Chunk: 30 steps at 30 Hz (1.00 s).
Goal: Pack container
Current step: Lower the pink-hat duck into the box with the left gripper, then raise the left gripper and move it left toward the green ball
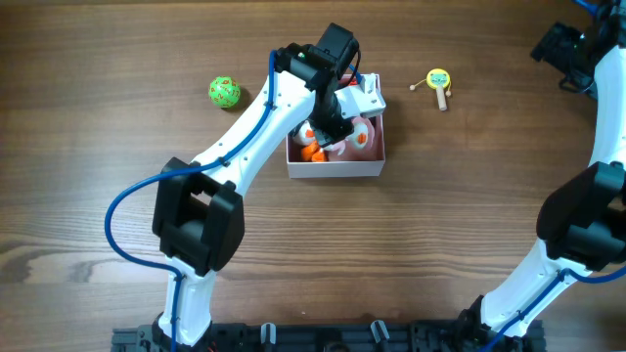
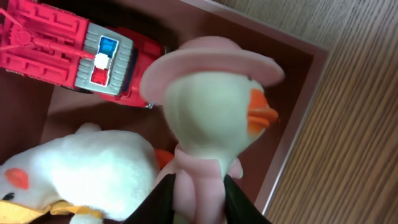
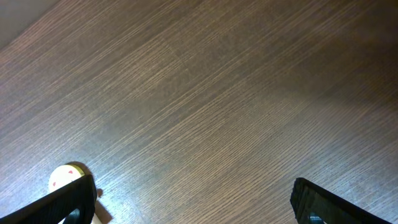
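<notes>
**Q:** Where is the container [image 1: 333,168], and what does the left gripper [image 2: 200,194] hold?

**A:** Overhead view: the container lies on the bench [image 1: 411,264] just above frame centre, under the left arm. Left wrist view: the gripper is narrow. Its dark fingers [image 2: 158,202] press on either side of the pink lower body of a duck figure [image 2: 211,106] in a pink hat, inside the box. Whether the duck's base touches the floor of the box cannot be told.

**Q:** What else is in the box?

**A:** A red fire truck [image 2: 81,53] at upper left of the wrist view, and a white plush bird [image 2: 81,168] at lower left, just beside the duck. The duck's beak points toward the inner wall at right.

**Q:** How is the placing best done?

**A:** As a judgement: seat the base in the gap between plush and wall, open only enough to free the body, then lift straight up. That way the hat brim is not caught and the duck is not tipped.

**Q:** And the right gripper [image 3: 193,202]?

**A:** Wide and empty, over bare bench. A green ball [image 1: 224,92] and a yellow rattle [image 1: 438,80] lie outside the box.
</notes>
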### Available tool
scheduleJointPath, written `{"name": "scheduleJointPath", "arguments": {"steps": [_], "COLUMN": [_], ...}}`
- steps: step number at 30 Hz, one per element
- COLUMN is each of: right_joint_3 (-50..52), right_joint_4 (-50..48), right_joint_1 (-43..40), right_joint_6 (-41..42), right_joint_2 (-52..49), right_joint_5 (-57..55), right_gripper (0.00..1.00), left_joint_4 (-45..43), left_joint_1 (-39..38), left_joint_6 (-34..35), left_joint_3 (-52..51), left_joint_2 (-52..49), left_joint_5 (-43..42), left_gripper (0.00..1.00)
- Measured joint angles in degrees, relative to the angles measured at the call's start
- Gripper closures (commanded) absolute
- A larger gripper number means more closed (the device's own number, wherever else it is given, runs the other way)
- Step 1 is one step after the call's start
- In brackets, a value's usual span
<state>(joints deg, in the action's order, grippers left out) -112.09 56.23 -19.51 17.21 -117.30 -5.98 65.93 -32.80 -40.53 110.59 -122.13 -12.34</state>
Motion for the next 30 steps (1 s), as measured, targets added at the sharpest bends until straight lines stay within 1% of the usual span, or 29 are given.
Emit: {"name": "scheduleJointPath", "arguments": {"steps": [1,2,3,4,5,6,14,18,24,27,29,30], "right_joint_3": [0.0,0.0,0.0,0.0,0.0,0.0,0.0,0.0,0.0,0.0,0.0,0.0], "right_joint_4": [0.0,0.0,0.0,0.0,0.0,0.0,0.0,0.0,0.0,0.0,0.0,0.0], "right_joint_1": [0.0,0.0,0.0,0.0,0.0,0.0,0.0,0.0,0.0,0.0,0.0,0.0], "right_joint_6": [0.0,0.0,0.0,0.0,0.0,0.0,0.0,0.0,0.0,0.0,0.0,0.0], "right_joint_2": [0.0,0.0,0.0,0.0,0.0,0.0,0.0,0.0,0.0,0.0,0.0,0.0], "right_joint_5": [0.0,0.0,0.0,0.0,0.0,0.0,0.0,0.0,0.0,0.0,0.0,0.0], "right_gripper": [0.00,0.00,0.00,0.00,0.00,0.00,0.00,0.00,0.00,0.00,0.00,0.00], "left_joint_4": [0.0,0.0,0.0,0.0,0.0,0.0,-0.2,-2.0,-3.1,-4.2,-5.0,-5.2], "left_joint_1": [0.0,0.0,0.0,0.0,0.0,0.0,0.0,0.0,0.0,0.0,0.2,0.5], "left_joint_6": [-0.1,-0.1,-0.2,-0.7,-0.5,-0.4,-0.5,-0.5,0.1,4.0,8.2,12.7], "left_joint_3": [0.0,0.0,0.0,0.0,0.0,0.0,0.0,0.0,0.0,0.9,2.8,4.6], "left_joint_2": [0.0,0.0,0.0,0.0,0.0,0.0,0.0,0.0,0.0,0.0,0.0,0.0], "left_joint_5": [0.0,0.0,0.0,0.0,-0.1,-0.2,-0.2,0.1,4.0,8.3,12.5,16.0], "left_gripper": [0.64,0.40,0.30,0.27,0.19,0.00,0.00,0.00,0.00,0.00,0.00,0.00]}}
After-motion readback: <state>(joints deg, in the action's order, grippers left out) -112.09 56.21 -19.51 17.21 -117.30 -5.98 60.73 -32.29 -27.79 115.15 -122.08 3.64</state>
